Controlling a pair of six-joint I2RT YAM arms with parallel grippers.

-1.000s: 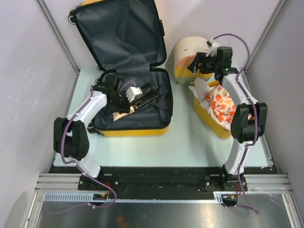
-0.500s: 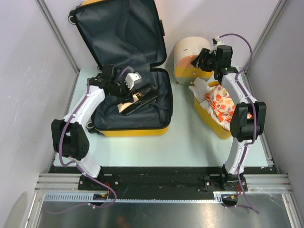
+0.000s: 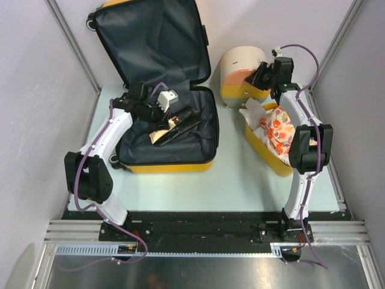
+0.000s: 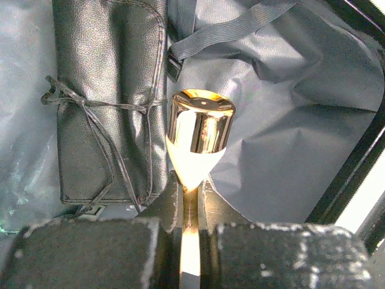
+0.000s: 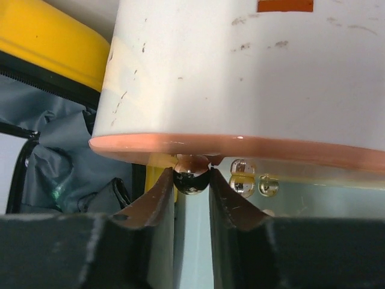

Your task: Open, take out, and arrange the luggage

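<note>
The luggage [image 3: 174,167], a yellow hard-shell case, lies open with its lid leaning on the back wall and its dark grey lining [image 4: 289,120] showing. Inside it my left gripper [image 3: 157,122] [image 4: 189,183] is shut on the middle of a cream tube with a gold cap [image 4: 201,123] [image 3: 162,137]. A black tied pouch [image 4: 108,102] [image 3: 183,123] lies beside the tube. My right gripper [image 3: 263,75] [image 5: 192,180] is at the round cream-and-pink box [image 3: 240,69] [image 5: 252,72], its fingers on either side of a shiny knob on the box's front.
A yellow basket [image 3: 267,156] holding an orange-patterned cloth [image 3: 280,132] stands at the right, just in front of the round box. Ball feet [image 5: 240,168] show under the box. Grey walls close in the table on both sides.
My right gripper has closed from wide open onto the knob. The left arm drew back toward the lid with the tube, then held still.
</note>
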